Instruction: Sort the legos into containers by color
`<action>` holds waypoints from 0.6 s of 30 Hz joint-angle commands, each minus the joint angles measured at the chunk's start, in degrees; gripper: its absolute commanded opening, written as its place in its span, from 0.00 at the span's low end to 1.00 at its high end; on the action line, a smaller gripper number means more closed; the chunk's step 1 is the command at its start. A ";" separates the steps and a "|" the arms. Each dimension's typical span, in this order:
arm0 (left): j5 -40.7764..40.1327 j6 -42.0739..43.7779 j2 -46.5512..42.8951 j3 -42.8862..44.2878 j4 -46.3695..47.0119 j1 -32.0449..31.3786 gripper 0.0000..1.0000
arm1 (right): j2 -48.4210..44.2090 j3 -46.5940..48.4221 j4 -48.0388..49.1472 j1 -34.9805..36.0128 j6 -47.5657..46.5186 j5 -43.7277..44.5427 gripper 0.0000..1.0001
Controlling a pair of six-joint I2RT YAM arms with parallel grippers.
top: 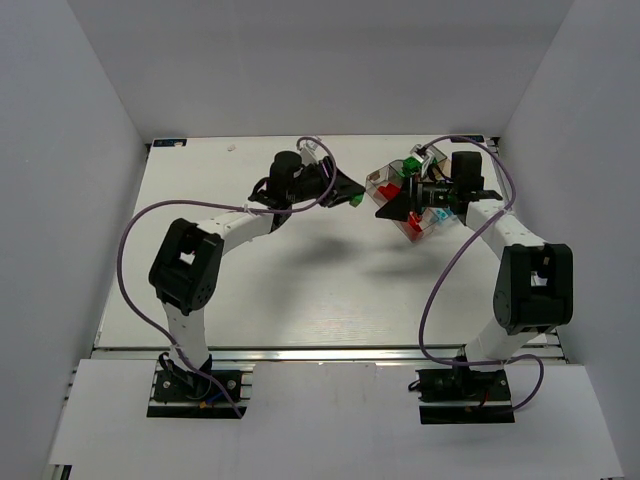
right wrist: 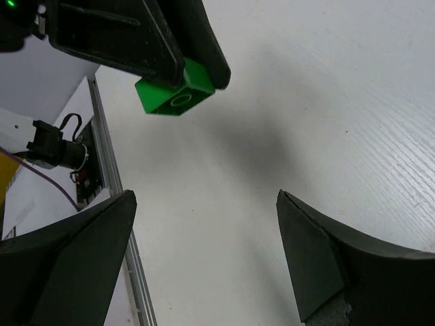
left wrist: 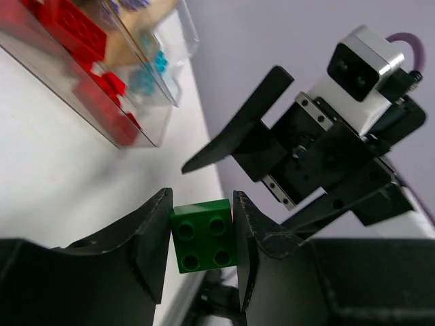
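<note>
1. Left pincer point(top: 349, 196), at the far middle of the white worktop point(top: 300, 290), is clenched on a single green brick point(left wrist: 204, 234). One black finger presses each side of the brick, and four of its studs face the left wrist camera.
2. That green brick hangs clear of the worktop. In the right wrist view its round underside socket shows, and a soft shadow lies on the surface well below it.
3. The left arm reaches from its base at the near left edge. Its elbow is raised and a purple cable point(top: 130, 250) loops beside it.
4. Just right of the held brick is a small open gap, and then the tips of the right pincer point(top: 386, 208), which point back toward the left one.
5. The right pincer is released, with its two dark fingers point(right wrist: 81, 251) spread wide. Between them there is only bare worktop.
6. The right pincer hovers over the near-left part of the tray point(top: 382, 177), a clear, divided container standing at an angle at the far right of the worktop.
7. Red bricks point(left wrist: 75, 27) fill the tray compartments nearest the left wrist camera. Cyan bricks point(left wrist: 160, 64) lie in a compartment behind them, against the tan bottom.
8. From above, another green piece point(top: 410, 163) sits at the tray's far side, beside the right arm's wrist.
</note>
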 commanded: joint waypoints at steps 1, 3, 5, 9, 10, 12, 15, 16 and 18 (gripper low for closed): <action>4.40 -14.15 -1.70 -3.46 14.13 0.57 0.20 | -1.24 1.87 4.37 0.73 5.28 -2.58 0.89; 3.26 -18.88 -1.69 -5.04 17.05 0.57 0.20 | -3.87 -0.04 8.04 1.44 1.68 -0.74 0.89; 2.64 -20.83 -1.34 -5.40 19.69 0.57 0.20 | -7.73 -2.86 12.00 2.50 -3.57 2.32 0.89; 3.08 -25.22 -0.38 -5.49 24.08 0.57 0.20 | -9.77 -7.79 17.82 3.38 -14.72 1.91 0.89; 3.26 -26.11 -0.20 -5.66 26.44 0.57 0.20 | -9.86 -8.58 18.17 3.29 -16.33 1.38 0.89; 3.87 -29.26 0.76 -6.02 29.87 0.57 0.20 | -10.04 -9.20 19.39 3.47 -20.98 -1.51 0.89; 4.57 -30.51 1.38 -6.19 30.95 0.57 0.20 | -10.83 -11.13 23.87 3.99 -20.92 -2.58 0.89; 4.75 -30.42 1.38 -6.11 30.86 0.57 0.20 | -10.57 -11.05 25.80 3.99 -19.00 -2.58 0.89; 5.19 -30.60 1.64 -6.54 31.56 0.57 0.20 | -9.16 -9.38 26.52 4.52 -17.24 -2.58 0.89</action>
